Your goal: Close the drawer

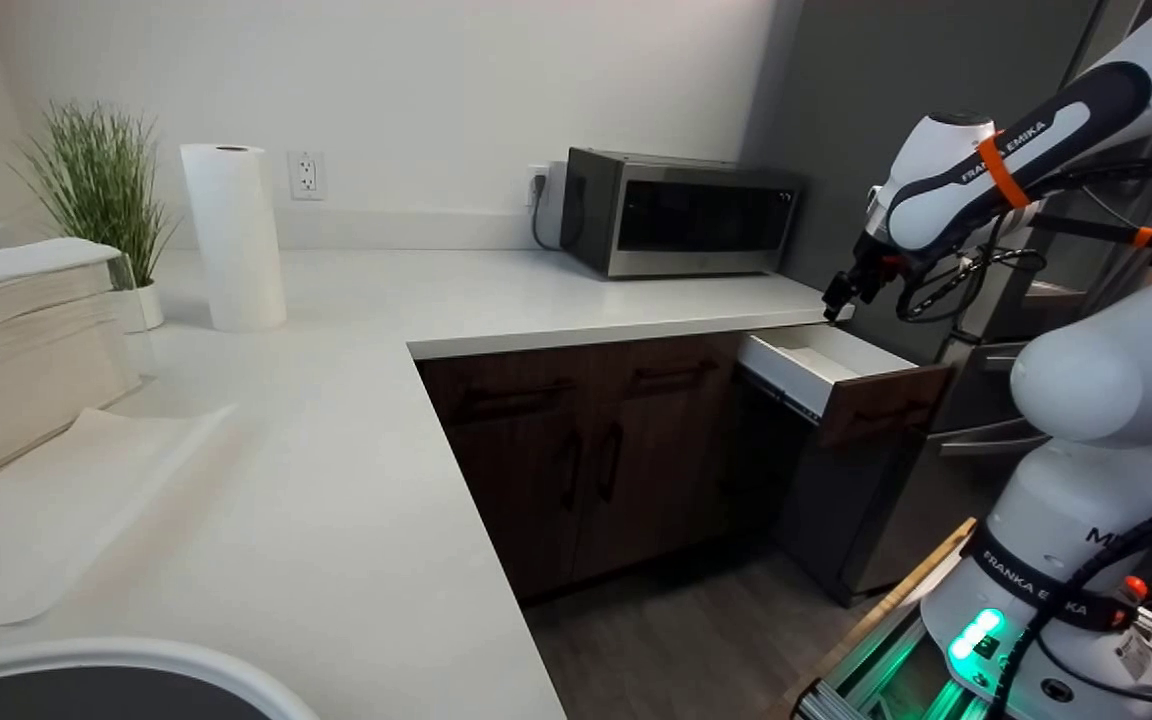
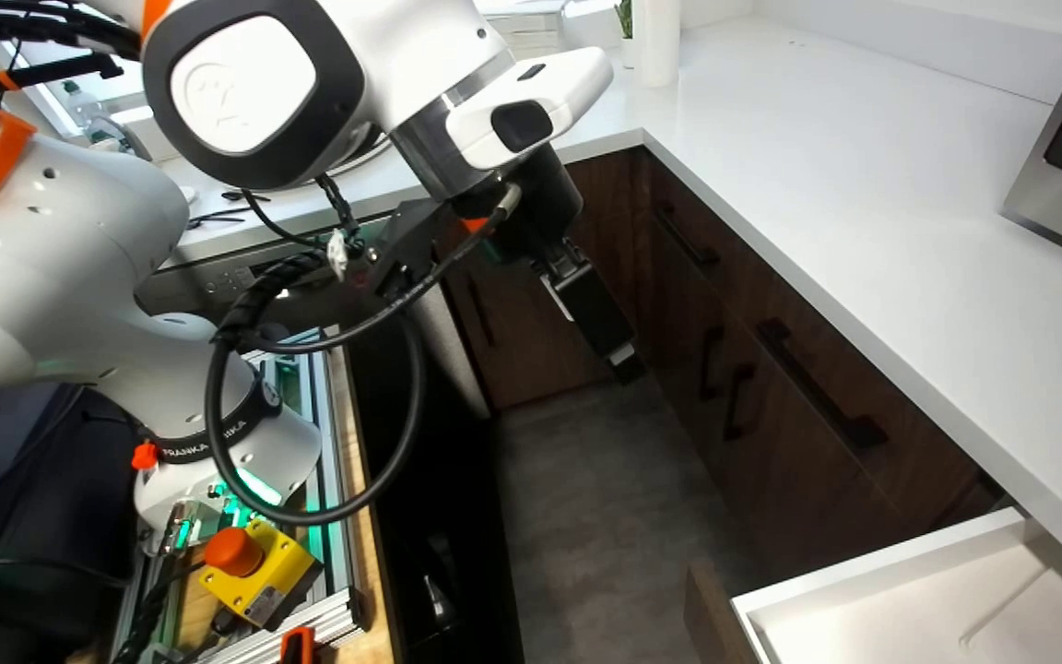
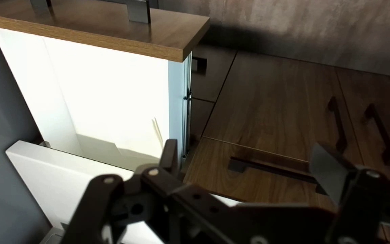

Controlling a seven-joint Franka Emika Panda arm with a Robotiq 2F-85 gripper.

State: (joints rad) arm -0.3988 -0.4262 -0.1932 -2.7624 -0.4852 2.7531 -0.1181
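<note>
1. In an exterior view, I see the drawer [image 1: 883, 408] sticking out from under the far end of the white counter [image 1: 496, 290]. It has a dark brown front and a white box.
2. My gripper [image 1: 839, 300] hangs with its tips pointing down, up by that end of the counter. From here I cannot tell how far apart its fingers are.
3. A microwave [image 1: 696, 220] sits on the counter near the same end. Well apart from it, a paper roll [image 1: 234, 240] stands up near a green plant [image 1: 101, 180].
4. In an exterior view, the drawer [image 2: 877, 561] is in the bottom right corner, pulled out, with its white inside showing. My gripper [image 2: 625, 364] points down at a slant, well apart from it.
5. A red button [image 2: 234, 551] sits on a yellow box [image 2: 264, 583] by the foot of my arm [image 2: 52, 240].
6. In the wrist view, my fingers [image 3: 170, 154] come up from the bottom, spread wide.
7. There the drawer is at the upper left, with a dark handle [image 3: 138, 12] on its front. A thin pale mark inside is too washed out to name.
8. Brown cabinet doors [image 3: 276, 108] fill the right side.
</note>
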